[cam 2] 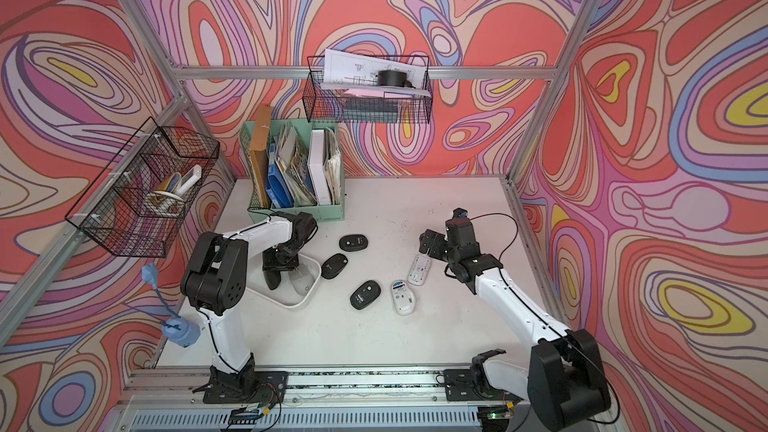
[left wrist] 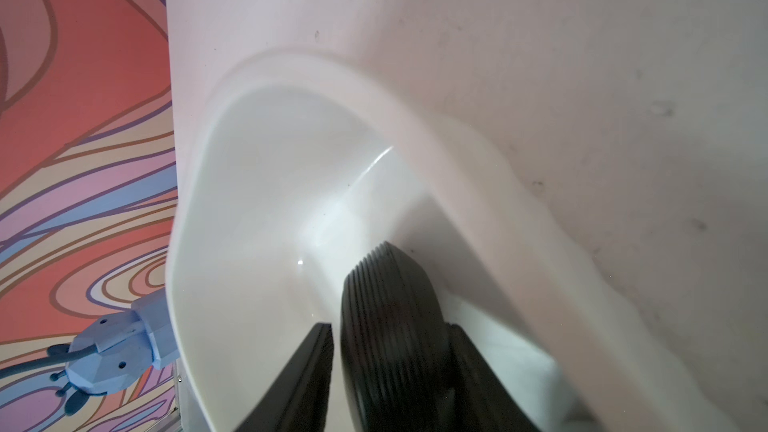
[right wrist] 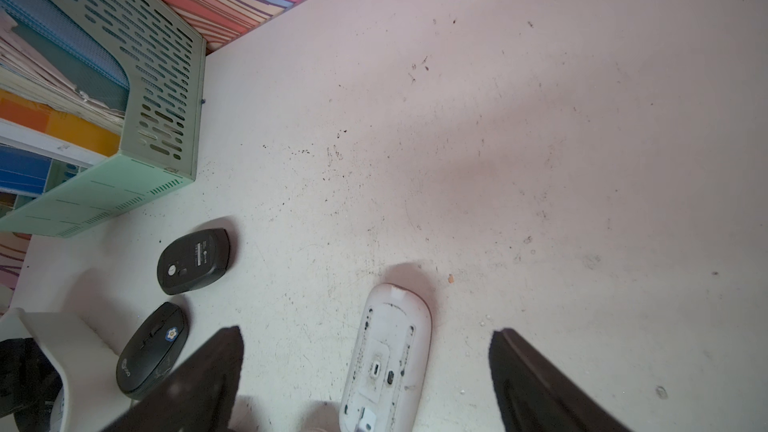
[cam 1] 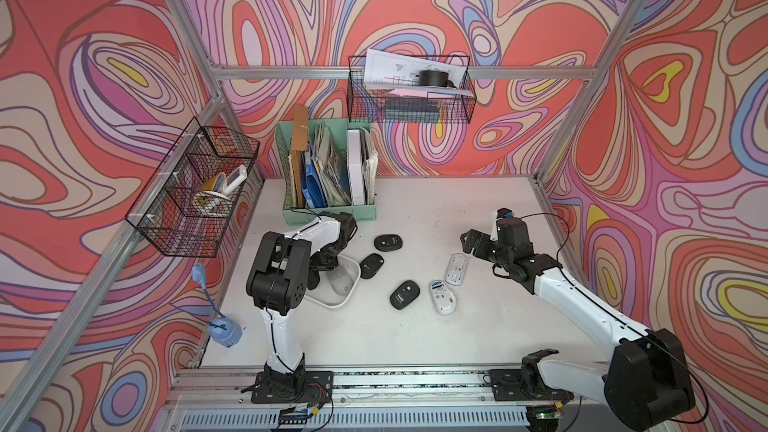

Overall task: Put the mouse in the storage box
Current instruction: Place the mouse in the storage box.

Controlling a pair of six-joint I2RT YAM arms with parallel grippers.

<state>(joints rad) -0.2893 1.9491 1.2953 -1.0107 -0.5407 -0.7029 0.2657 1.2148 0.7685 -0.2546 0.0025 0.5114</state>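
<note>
The storage box (cam 1: 332, 304) (cam 2: 291, 304) is a low white bin at the left of the table, and a white mouse (cam 1: 341, 283) lies inside it. My left gripper (cam 2: 280, 261) (left wrist: 390, 326) reaches down into the box (left wrist: 257, 168). A black mouse (left wrist: 390, 305) (cam 2: 272, 278) stands on edge between its fingers, with a thin gap to one finger, so the jaws stand slightly open. My right gripper (cam 1: 469, 241) (right wrist: 366, 331) hangs wide open just above an upside-down white mouse (right wrist: 386, 359) (cam 1: 456, 268), touching nothing.
On the table lie three black mice (cam 1: 387, 242) (cam 1: 371, 265) (cam 1: 404, 294) and a second upside-down white mouse (cam 1: 441, 297). A mint-green file organiser (cam 1: 328, 214) stands behind the box. Wire baskets (cam 1: 195, 193) (cam 1: 409, 89) hang on the frame. A blue gadget (cam 1: 226, 332) sits at the left edge.
</note>
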